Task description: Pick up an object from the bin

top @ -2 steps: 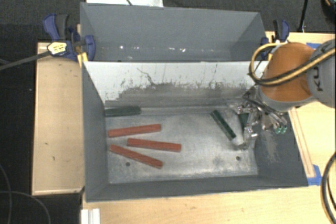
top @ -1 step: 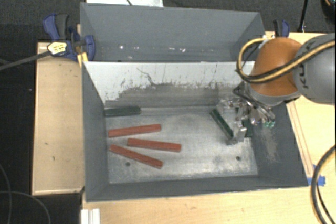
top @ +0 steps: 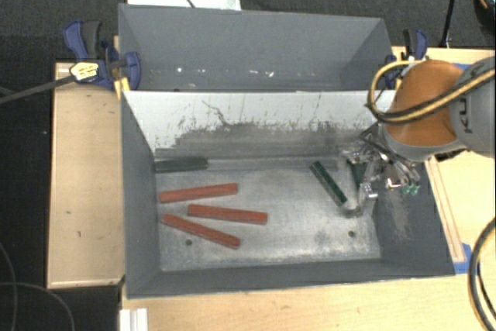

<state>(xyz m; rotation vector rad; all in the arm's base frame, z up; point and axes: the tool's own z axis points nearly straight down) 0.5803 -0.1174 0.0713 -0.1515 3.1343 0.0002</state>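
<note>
Jaws: we cannot tell whether they stand open or closed; the metal parts at the end of the arm overlap one another and the bin's right wall. The gripper (top: 361, 194) sits low in the right part of the grey bin (top: 256, 43), close to the floor and near the right wall. The arm enters from the right, with its orange cover (top: 422, 108) above the bin's right rim and looped cables (top: 385, 89) running over it.

We note a dark green stick (top: 328, 182) lying flat on the floor just beside the gripper, on its left. It lies at a slant, with its far end toward the back wall and its near end closest to the gripper. We cannot tell whether the gripper touches it.

At the left of the floor, well apart from the gripper, lie three red-brown sticks: an upper one (top: 198, 192), a middle one (top: 227, 214) and a lower one (top: 201, 232). All three lie flat and close together. A second dark green stick (top: 180, 164) lies along the foot of the back wall at the far left, just above the red-brown ones.
</note>
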